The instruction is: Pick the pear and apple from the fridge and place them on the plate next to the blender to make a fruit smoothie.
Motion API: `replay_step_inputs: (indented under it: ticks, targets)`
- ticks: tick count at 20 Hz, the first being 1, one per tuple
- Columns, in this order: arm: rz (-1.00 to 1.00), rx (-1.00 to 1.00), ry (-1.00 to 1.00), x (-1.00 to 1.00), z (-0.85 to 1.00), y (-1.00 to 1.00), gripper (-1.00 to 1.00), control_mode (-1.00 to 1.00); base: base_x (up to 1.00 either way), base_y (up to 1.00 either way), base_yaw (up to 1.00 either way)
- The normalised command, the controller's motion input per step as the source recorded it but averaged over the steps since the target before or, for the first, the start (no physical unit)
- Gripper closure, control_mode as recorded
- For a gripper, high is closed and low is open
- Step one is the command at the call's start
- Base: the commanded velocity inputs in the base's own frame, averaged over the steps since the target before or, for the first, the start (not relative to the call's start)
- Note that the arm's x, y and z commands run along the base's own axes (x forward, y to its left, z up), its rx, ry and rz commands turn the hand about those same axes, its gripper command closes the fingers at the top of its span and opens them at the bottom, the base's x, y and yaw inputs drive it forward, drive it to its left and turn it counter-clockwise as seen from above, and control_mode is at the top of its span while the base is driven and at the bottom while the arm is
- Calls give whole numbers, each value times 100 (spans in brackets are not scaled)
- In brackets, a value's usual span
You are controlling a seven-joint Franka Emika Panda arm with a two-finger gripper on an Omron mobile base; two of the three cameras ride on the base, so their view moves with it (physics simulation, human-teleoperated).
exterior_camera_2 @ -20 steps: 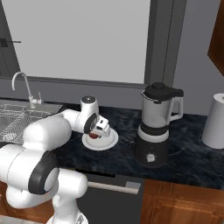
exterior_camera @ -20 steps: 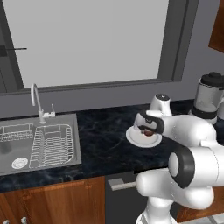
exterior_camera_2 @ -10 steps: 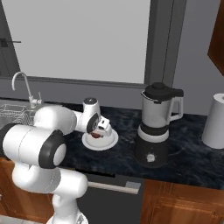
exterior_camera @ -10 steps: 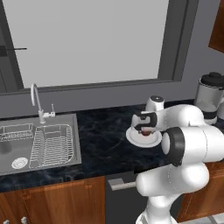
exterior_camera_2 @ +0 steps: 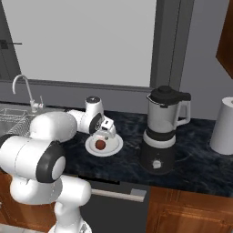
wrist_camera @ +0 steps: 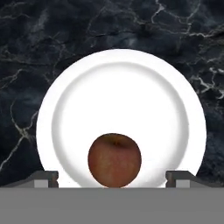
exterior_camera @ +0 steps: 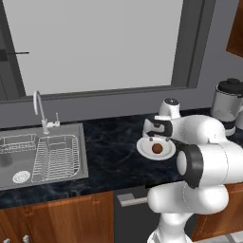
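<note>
You see the black marble counter (exterior_camera_2: 195,166) carrying 1 plate (exterior_camera_2: 113,148) about midway between its front and back edges, blender (exterior_camera_2: 160,134) beside it.

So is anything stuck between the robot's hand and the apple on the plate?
No, nothing visible. The apple sits alone on the white plate, and the gripper hangs just above it, fingertips spread wide to either side, not touching.

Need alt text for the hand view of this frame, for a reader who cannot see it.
A reddish-brown apple sits on a round white plate, near the plate's lower rim in this view, seen from straight above. The plate rests on a dark marbled counter. The gripper's two jaws stand wide apart on either side of the apple, not touching it.
</note>
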Motion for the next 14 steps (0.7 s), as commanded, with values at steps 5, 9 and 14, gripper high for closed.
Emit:
replay_step_inputs:
  ticks: [5,9,14]
  targets:
    - [0,-4,-7,-54,79,30,-100,-100,0,0,0]
    - [0,0,-8,-84,72,29,-100,-100,0,0,0]
    - [0,0,-8,-98,53,11,-100,-100,0,0,0]
